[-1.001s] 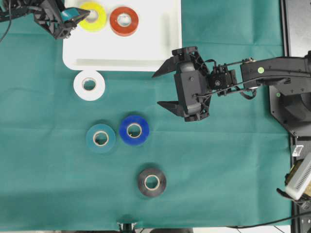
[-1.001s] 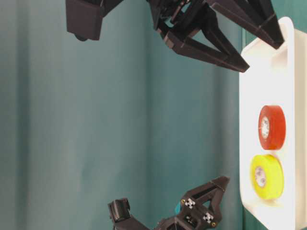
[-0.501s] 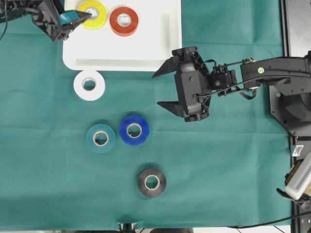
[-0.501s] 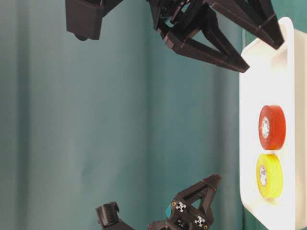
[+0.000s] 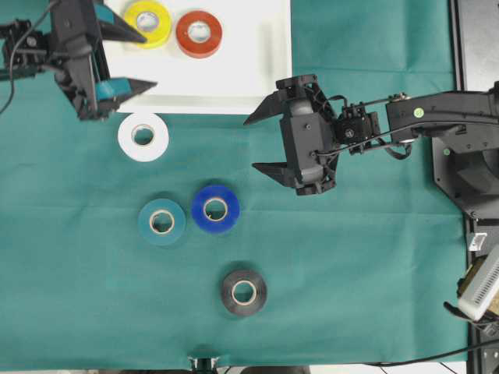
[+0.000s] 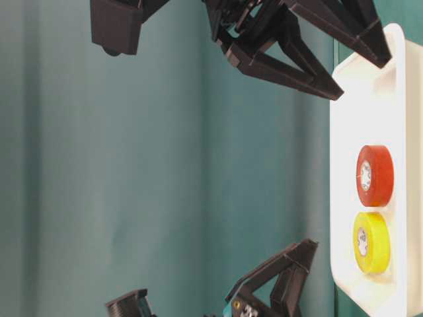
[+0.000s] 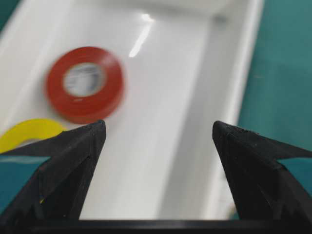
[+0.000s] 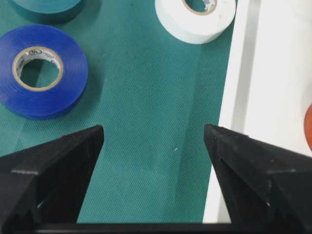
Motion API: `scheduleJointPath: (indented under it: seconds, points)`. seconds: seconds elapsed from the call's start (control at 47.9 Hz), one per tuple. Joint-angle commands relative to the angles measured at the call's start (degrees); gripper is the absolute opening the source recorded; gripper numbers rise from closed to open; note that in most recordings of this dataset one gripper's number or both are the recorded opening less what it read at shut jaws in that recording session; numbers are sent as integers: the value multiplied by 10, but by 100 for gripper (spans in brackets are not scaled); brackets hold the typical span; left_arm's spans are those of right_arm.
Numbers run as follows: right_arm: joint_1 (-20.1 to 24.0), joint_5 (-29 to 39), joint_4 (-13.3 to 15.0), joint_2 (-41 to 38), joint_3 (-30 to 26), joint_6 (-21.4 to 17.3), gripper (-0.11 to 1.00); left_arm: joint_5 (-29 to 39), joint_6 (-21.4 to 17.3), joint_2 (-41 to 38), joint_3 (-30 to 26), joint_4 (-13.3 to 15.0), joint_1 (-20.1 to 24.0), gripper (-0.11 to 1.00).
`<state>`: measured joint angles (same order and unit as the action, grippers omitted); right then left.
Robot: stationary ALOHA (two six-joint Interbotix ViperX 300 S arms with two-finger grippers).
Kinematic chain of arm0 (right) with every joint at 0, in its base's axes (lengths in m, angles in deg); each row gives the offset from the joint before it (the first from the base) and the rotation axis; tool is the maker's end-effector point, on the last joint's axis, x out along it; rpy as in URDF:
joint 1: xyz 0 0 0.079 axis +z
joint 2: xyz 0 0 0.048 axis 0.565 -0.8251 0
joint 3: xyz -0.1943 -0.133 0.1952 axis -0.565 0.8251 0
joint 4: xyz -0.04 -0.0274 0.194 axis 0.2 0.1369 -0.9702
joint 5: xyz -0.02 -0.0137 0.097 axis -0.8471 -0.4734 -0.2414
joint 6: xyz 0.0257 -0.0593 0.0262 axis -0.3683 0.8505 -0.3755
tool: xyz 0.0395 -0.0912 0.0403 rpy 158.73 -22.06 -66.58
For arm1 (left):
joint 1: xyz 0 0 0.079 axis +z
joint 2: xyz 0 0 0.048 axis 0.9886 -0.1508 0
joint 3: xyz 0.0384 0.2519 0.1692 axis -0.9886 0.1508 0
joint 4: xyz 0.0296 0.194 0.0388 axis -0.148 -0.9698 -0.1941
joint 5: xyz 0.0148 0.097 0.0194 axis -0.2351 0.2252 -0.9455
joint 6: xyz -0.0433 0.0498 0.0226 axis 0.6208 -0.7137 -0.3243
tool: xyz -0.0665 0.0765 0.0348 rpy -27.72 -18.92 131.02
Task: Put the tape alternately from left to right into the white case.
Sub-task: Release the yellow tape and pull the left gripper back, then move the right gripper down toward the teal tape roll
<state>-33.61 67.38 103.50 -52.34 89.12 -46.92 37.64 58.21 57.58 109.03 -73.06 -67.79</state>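
The yellow roll (image 5: 148, 19) and the red-orange roll (image 5: 199, 33) lie flat side by side in the white case (image 5: 242, 78), near its far left end. The other four rolls rest on the green cloth (image 5: 359, 273): the white roll (image 5: 143, 136) just beside the case's near rim, the teal roll (image 5: 161, 222) and blue roll (image 5: 215, 209) next to each other lower down, the black roll (image 5: 243, 292) apart from them nearest the table edge. The left gripper (image 5: 136, 61) hangs over the case's left rim with jaws spread wide, holding nothing. The right gripper (image 5: 260, 142) hovers right of the blue roll, jaws likewise wide apart and empty
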Motion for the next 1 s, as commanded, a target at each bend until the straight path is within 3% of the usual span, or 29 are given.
scheduleJointPath:
  seconds: [0.0, 0.48, 0.98]
  points:
    - [1, -4, 0, 13, -4, -1, 84, -3, 0, 19, -3, -1, -25, 96]
    - [2, -11, 0, 13, -4, -1, 84, -3, 0, 28, 13, -1, -156, 96]
    - [2, -13, 0, 12, -4, -1, 84, -3, 0, 28, 22, -1, -163, 96]
